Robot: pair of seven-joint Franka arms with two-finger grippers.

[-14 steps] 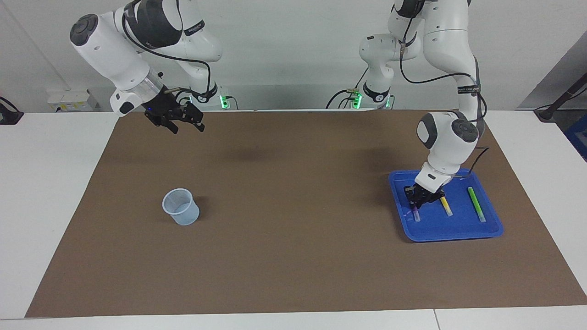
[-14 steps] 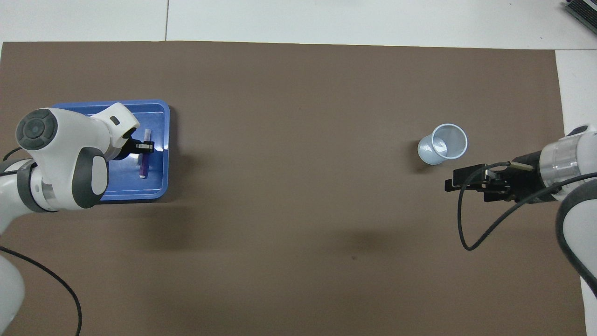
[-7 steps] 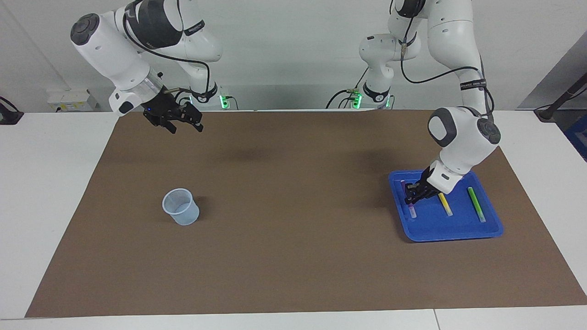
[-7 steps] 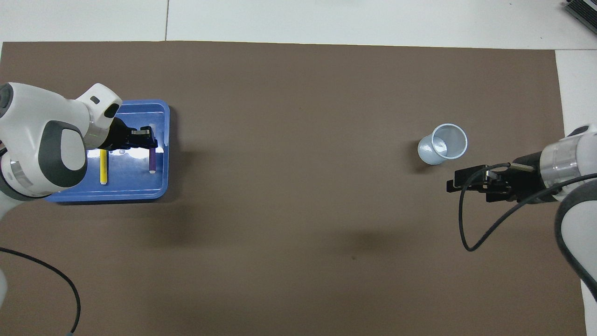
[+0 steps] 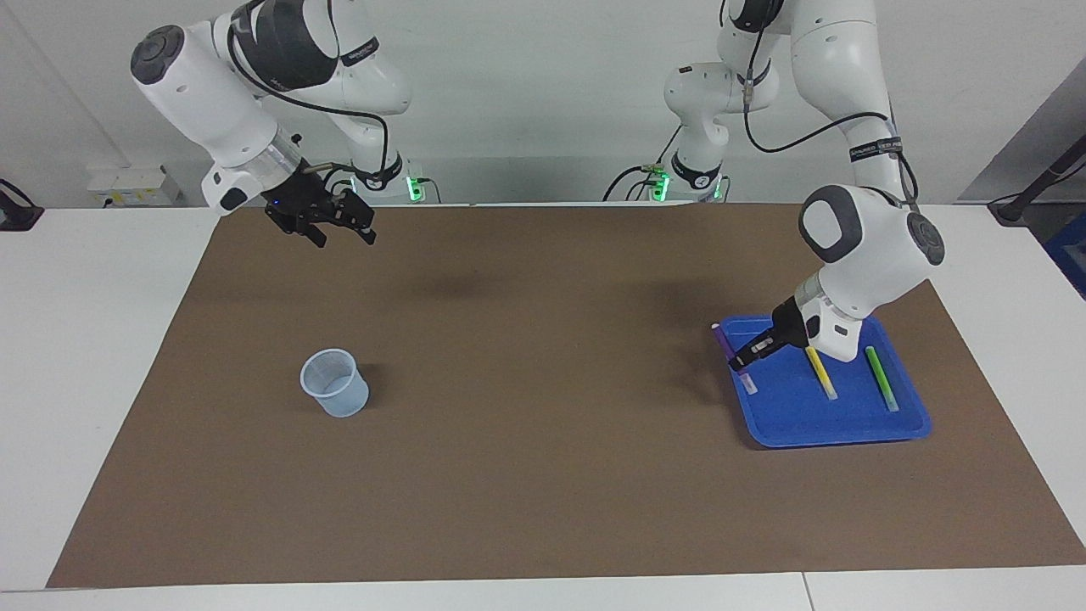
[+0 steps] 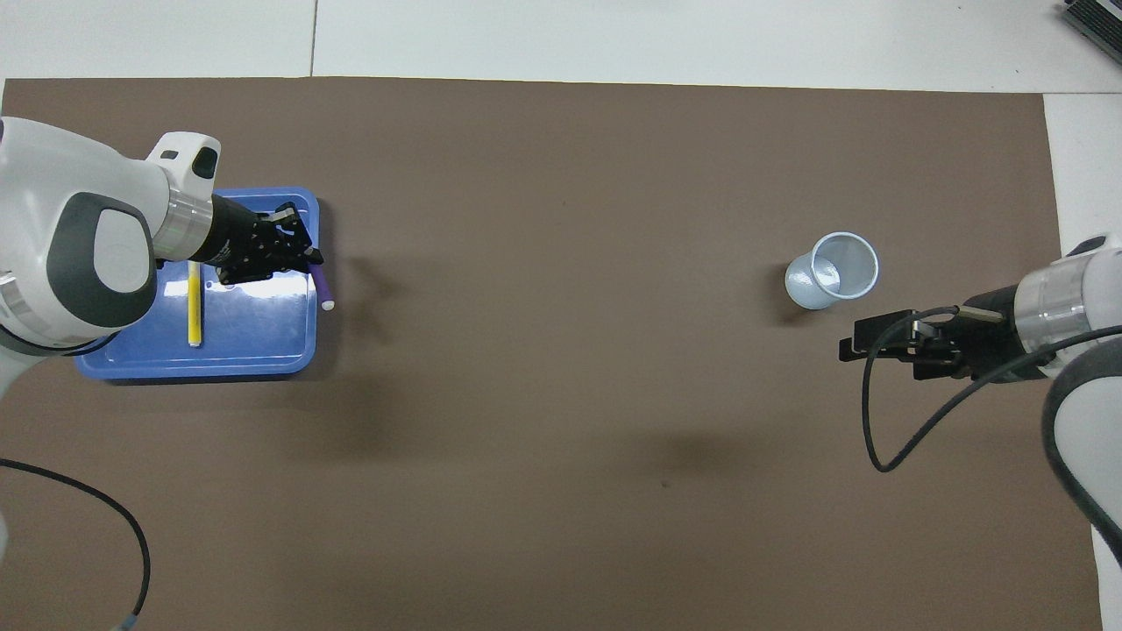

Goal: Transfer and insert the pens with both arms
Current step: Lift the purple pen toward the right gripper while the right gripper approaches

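Item: purple pen (image 5: 731,350), clamped in the left gripper (image 5: 747,355) above the blue tray's (image 5: 848,424) edge facing the cup (image 5: 334,383); right gripper (image 5: 344,222) waits wide-jawed over the mat near the cup; risk: the slanted pen may pivot or slip at handover.

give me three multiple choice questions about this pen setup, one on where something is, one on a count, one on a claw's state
1. Where is the cup?
A. on the brown mat, toward the right arm's end
B. in the blue tray
C. in the right claw

2. How many pens lie flat in the blue tray?
A. none
B. two
C. three

3. What is the left claw doing?
A. hanging open over the cup
B. shut on the purple pen
C. shut on the green pen

Answers: 1 A, the cup stands on the mat below the right claw, which is raised and open. 2 B, only the yellow pen and green pen lie there. 3 B, the purple pen is lifted at the tray's edge.
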